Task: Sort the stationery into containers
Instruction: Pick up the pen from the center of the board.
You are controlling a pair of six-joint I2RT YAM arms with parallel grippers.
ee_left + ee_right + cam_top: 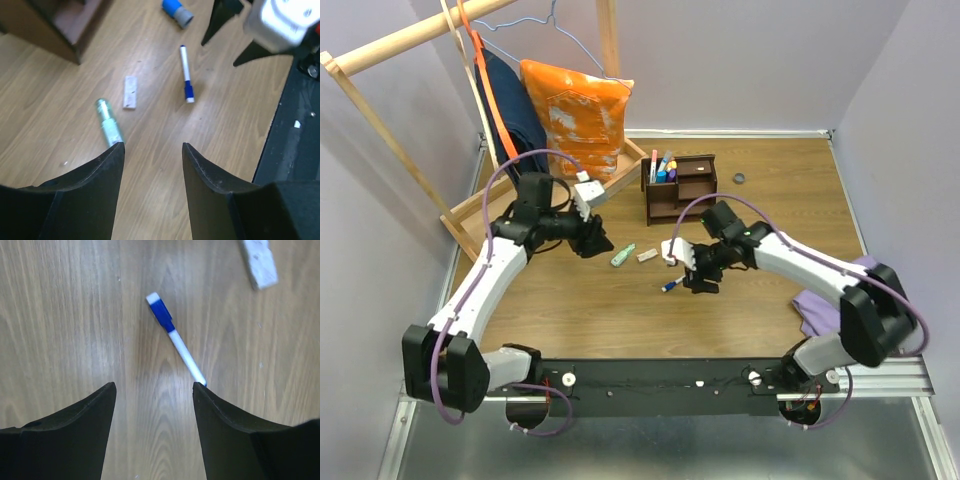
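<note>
The dark brown organizer (pixel 680 186) stands at the table's back middle with several pens (pixel 663 167) upright in its left compartment; its corner shows in the left wrist view (pixel 52 25). On the table lie a pale green bottle (pixel 622 256) (pixel 109 127), a beige piece (pixel 646 255) (pixel 130 92) (pixel 259 262) and a white pen with a blue cap (pixel 672 285) (pixel 186 75) (pixel 175 337). My left gripper (pixel 597 243) (pixel 152 145) is open and empty, just left of the green bottle. My right gripper (pixel 696 277) (pixel 155 385) is open and empty, with the pen's tip at its right finger (pixel 225 420).
A pale wooden clothes rack (pixel 395 40) with an orange bag (pixel 575 110) and a dark garment (pixel 510 105) stands at the back left. A purple cloth (pixel 825 300) lies at the right, a small dark ring (pixel 740 179) right of the organizer. A blue-and-grey stub (pixel 177 11) lies near the right gripper.
</note>
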